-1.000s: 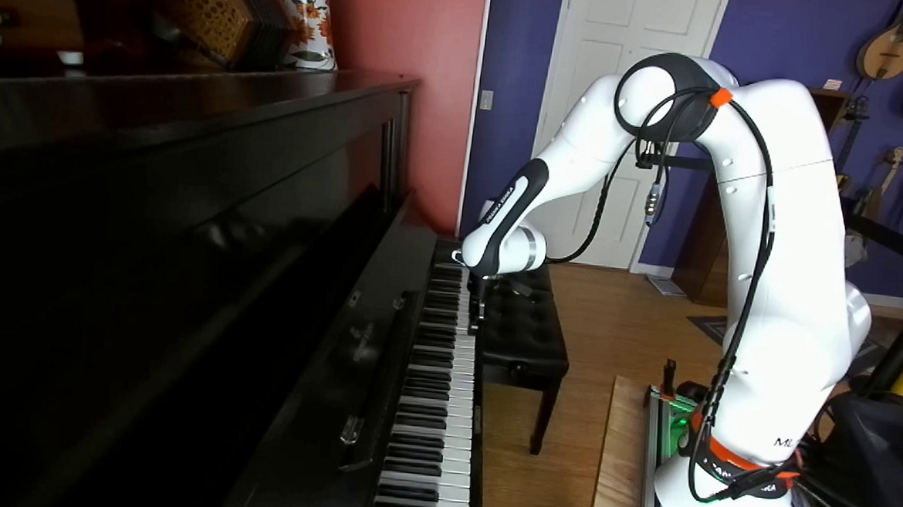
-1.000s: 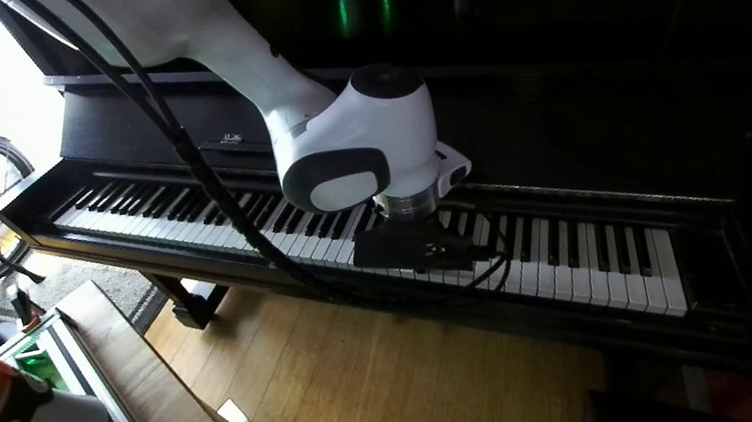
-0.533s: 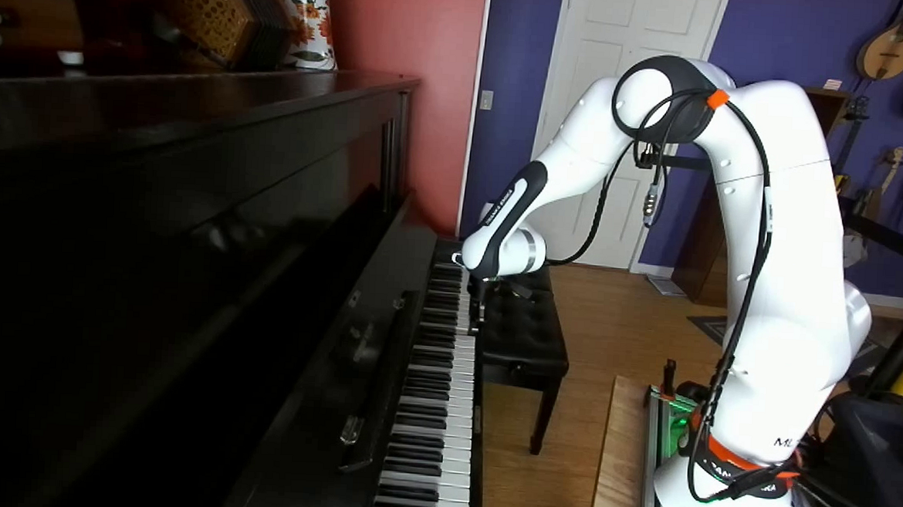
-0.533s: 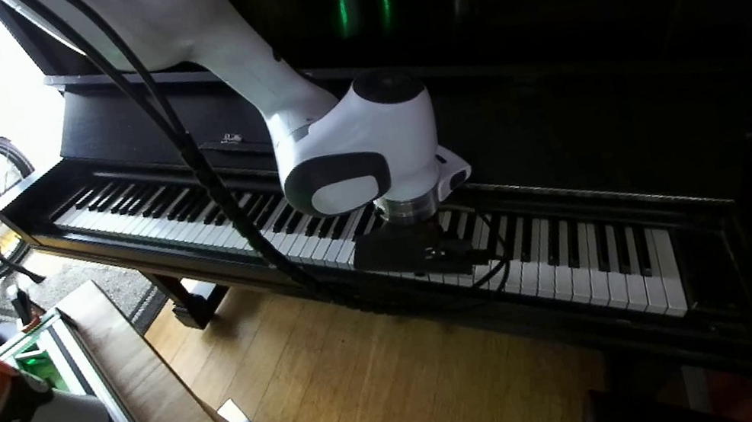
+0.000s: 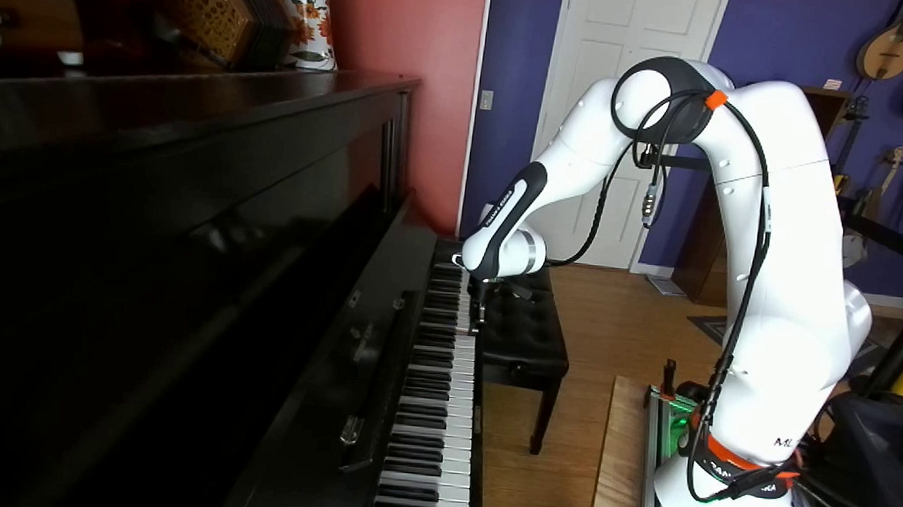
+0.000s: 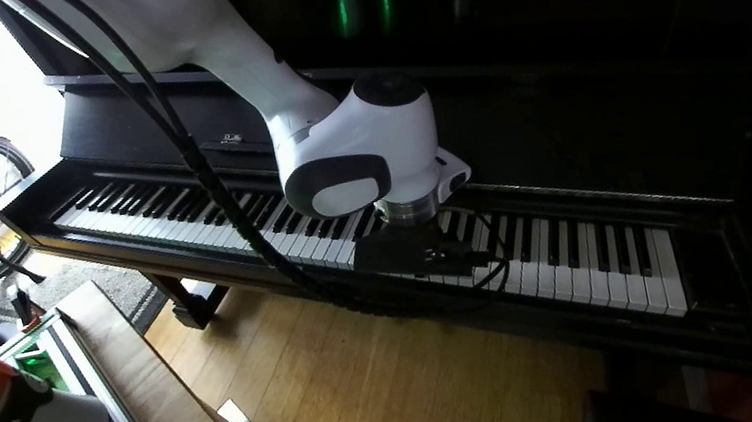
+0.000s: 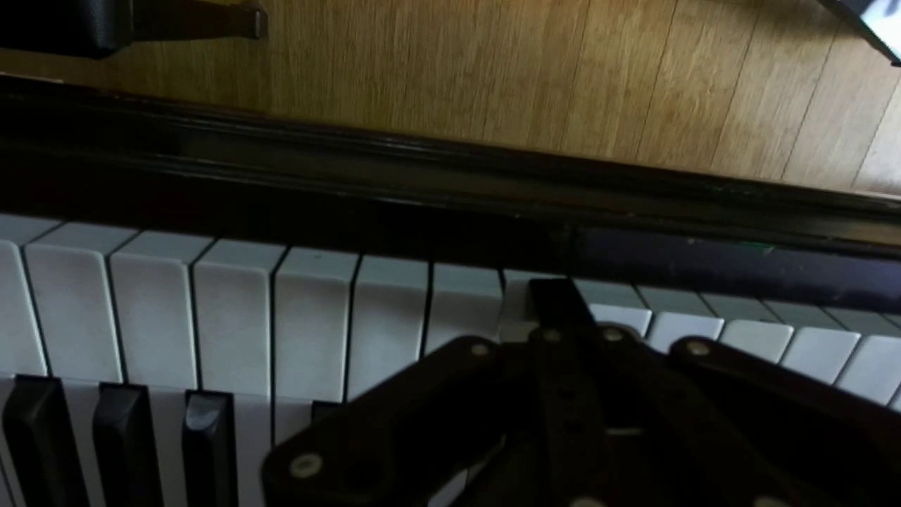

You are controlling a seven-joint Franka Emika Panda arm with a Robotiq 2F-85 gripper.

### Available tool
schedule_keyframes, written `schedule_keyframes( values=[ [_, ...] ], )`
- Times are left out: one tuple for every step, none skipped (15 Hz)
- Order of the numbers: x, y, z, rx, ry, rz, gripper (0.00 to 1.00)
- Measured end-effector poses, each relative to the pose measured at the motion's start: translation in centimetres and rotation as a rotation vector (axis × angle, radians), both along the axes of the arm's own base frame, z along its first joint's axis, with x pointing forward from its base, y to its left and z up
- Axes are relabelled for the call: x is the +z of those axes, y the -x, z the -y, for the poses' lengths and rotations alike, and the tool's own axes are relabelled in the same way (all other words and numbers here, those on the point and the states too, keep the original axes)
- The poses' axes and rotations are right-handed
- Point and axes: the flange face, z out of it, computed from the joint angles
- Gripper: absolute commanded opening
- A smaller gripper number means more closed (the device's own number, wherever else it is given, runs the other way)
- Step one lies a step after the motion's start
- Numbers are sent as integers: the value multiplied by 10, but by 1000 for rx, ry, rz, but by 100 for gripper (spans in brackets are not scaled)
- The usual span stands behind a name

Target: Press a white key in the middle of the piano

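Note:
The glossy black piano (image 5: 188, 270) shows in both exterior views (image 6: 597, 102), with its row of white keys (image 5: 457, 431) exposed. My gripper (image 5: 476, 323) points down over the keys. In the wrist view its fingers (image 7: 562, 290) are together and empty, with the tips at the front end of a white key (image 7: 516, 303). That key's front edge looks lower than its neighbours' edges, and the tips appear to touch it. In an exterior view the gripper body (image 6: 413, 247) hides the fingertips and the keys behind it.
The piano's dark front rail (image 7: 394, 169) runs along the key fronts. A black padded bench (image 5: 529, 327) stands close by the piano; its corner shows in the wrist view (image 7: 56, 28). A black cable (image 6: 503, 273) loops by the gripper. The robot base (image 5: 732, 500) stands beside a wooden board (image 5: 613, 447).
The arm and wrist have lowered slightly over the keys, mostly in the first half second. The gripper's place along the keyboard is nearly the same.

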Motion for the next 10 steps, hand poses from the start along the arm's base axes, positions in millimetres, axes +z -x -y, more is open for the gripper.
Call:
schedule_keyframes(
  values=[
    [0, 0, 0, 0, 0, 0, 0],
    [0, 0, 0, 0, 0, 0, 0],
    [0, 0, 0, 0, 0, 0, 0],
    [0, 0, 0, 1, 0, 1, 0],
    [1, -1, 0, 3, 2, 2, 0],
    [3, -2, -1, 6, 4, 6, 0],
    [6, -4, -1, 9, 7, 13, 0],
    [10, -6, -2, 12, 11, 21, 0],
    [16, -8, -3, 16, 16, 29, 0],
    [21, -10, -3, 21, 21, 38, 0]
  ],
)
